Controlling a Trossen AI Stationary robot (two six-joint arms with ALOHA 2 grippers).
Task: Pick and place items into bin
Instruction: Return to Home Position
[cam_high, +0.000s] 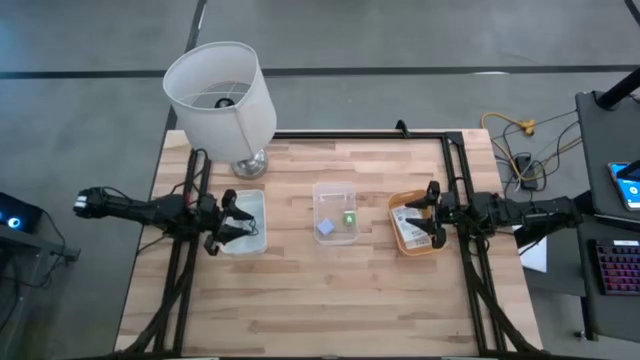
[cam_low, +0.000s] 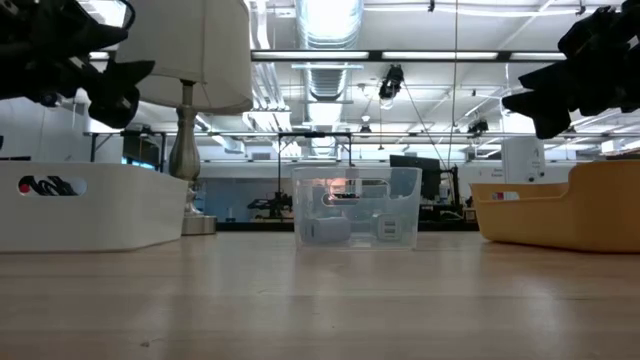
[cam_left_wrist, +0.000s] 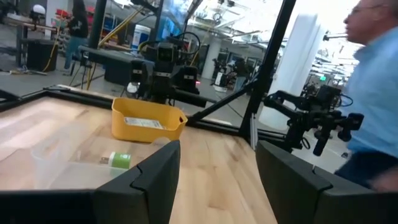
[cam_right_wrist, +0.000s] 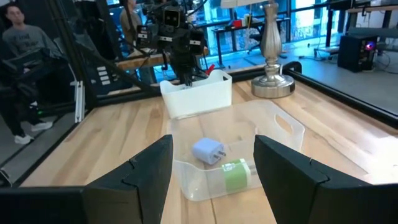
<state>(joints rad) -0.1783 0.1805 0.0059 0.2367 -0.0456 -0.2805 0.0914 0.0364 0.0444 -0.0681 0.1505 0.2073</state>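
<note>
Desk (cam_high: 330, 300), wooden, edged with black rail. Lamp (cam_high: 220, 90), white shade, at the far left corner; no part of the job. Left pincer (cam_high: 236, 218) hangs over the white bin (cam_high: 258, 205), half open and empty. Right pincer (cam_high: 430, 215) hangs over the yellow bin (cam_high: 420, 251), likewise half open, nothing held. Homing well, by my judgement, means lifting each pincer clear of its bin's rim before drawing it back to its own side, with the left arm kept off the lamp. Clear bin (cam_high: 334, 185), mid-desk. Packet (cam_high: 408, 226), white, in the yellow bin, long axis seemingly running from far edge to near edge. Blue-grey piece (cam_high: 326, 228) and green piece (cam_high: 349, 217), both in the clear bin; the green one's length apparently lies the same way.
</note>
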